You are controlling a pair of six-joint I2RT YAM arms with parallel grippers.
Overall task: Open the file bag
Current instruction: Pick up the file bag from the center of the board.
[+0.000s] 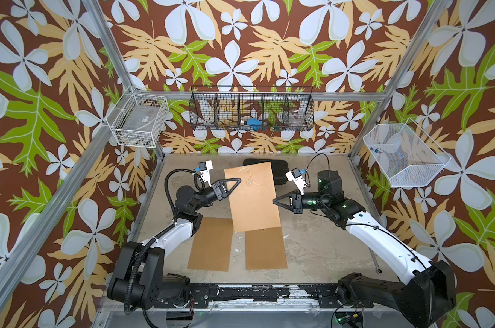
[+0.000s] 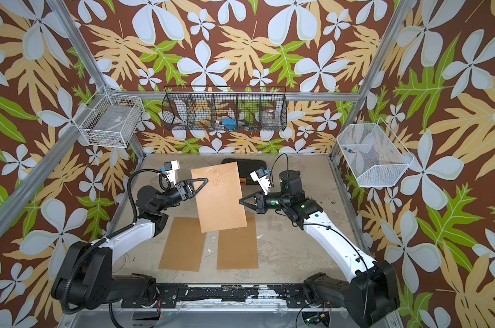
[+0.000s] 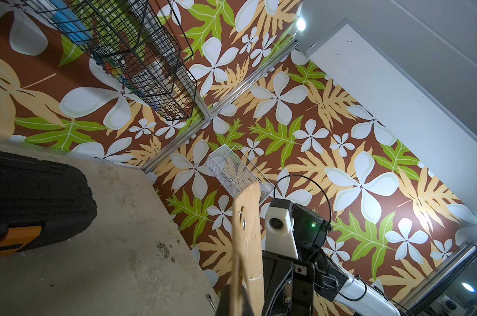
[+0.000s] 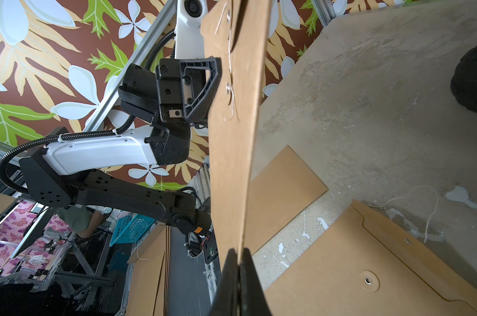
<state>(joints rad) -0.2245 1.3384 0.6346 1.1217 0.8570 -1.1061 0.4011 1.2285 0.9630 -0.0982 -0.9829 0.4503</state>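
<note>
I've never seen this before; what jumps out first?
A brown file bag is held off the table, the left hand and the right hand each pinching one side edge. Below it, a second bag and a third bag lie flat, and loud flowered wallpaper surrounds everything.

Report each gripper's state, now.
Left gripper: closed, gripping the file bag at its edge near the string clasp.
Right gripper: closed, gripping the same file bag at the opposite edge.

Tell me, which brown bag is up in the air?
The tilted bag, pinched by the left pincer and right pincer. The left bag and right bag lie flat on the table.
</note>
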